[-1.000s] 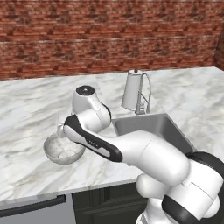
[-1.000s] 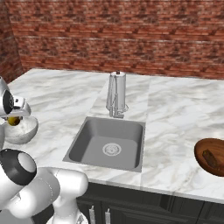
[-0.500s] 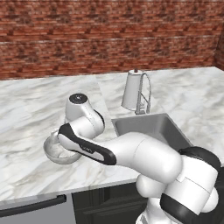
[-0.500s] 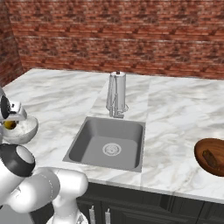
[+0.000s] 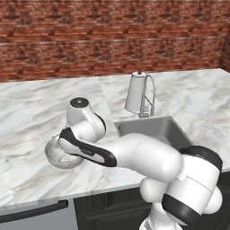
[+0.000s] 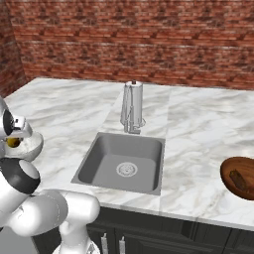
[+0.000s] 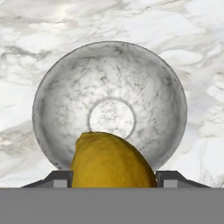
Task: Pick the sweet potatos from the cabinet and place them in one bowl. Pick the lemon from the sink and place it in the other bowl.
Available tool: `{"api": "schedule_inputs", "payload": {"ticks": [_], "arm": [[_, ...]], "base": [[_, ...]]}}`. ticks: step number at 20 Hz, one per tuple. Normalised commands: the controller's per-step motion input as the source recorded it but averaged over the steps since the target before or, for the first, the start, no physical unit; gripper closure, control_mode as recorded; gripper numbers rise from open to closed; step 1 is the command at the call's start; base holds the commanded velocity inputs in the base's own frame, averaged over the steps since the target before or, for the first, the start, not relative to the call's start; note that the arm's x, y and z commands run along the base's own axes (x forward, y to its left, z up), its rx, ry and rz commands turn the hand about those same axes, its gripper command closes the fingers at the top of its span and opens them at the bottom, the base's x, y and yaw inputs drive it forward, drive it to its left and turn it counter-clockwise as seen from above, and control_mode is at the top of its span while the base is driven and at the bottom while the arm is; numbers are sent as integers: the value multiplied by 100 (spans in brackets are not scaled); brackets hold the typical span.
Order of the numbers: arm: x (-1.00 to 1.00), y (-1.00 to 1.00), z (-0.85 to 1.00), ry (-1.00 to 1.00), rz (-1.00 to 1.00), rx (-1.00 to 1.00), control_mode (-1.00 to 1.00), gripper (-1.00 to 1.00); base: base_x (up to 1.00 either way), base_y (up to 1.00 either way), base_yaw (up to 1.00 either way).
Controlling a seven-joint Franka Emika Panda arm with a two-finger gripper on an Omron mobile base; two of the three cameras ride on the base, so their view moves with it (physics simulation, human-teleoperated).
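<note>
My gripper (image 7: 113, 177) is shut on the yellow lemon (image 7: 111, 162), which bulges between the two dark fingertips. Straight below it lies the pale grey mottled bowl (image 7: 111, 94), with nothing in it. From the right base view the lemon (image 6: 13, 143) hangs just over that bowl's rim (image 6: 31, 147) at the far left. In the left base view my arm covers only the right part of the bowl (image 5: 56, 156). The dark-brown wooden bowl (image 6: 229, 173) stands at the right counter edge with a reddish-brown sweet potato (image 6: 240, 180) inside. The cabinet is in view below the counter.
The grey sink (image 6: 99, 166) with its white drain (image 6: 126, 169) lies mid-counter, with a chrome faucet (image 6: 130, 115) and a paper towel roll behind it. A brick wall backs the marble counter (image 6: 198, 124). Dark base cabinets run below the front edge.
The hand with the lemon has shifted a little left and come down closer to the grey bowl. The grip on the lemon is the same.
</note>
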Motion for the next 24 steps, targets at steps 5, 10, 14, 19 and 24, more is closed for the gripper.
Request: {"api": "schedule_inputs", "payload": {"ticks": [5,10,14,19,24], "arm": [[1,0,-33,0,0,0,-100,100],[11,2,-17,0,0,0,-100,100],[16,8,-11,0,0,0,-100,100],[14,8,-14,0,0,0,-100,100],[12,8,-11,0,0,0,-100,100]], "base": [[0,0,0],[0,0,0],[0,0,0],[0,0,0],[0,0,0]]}}
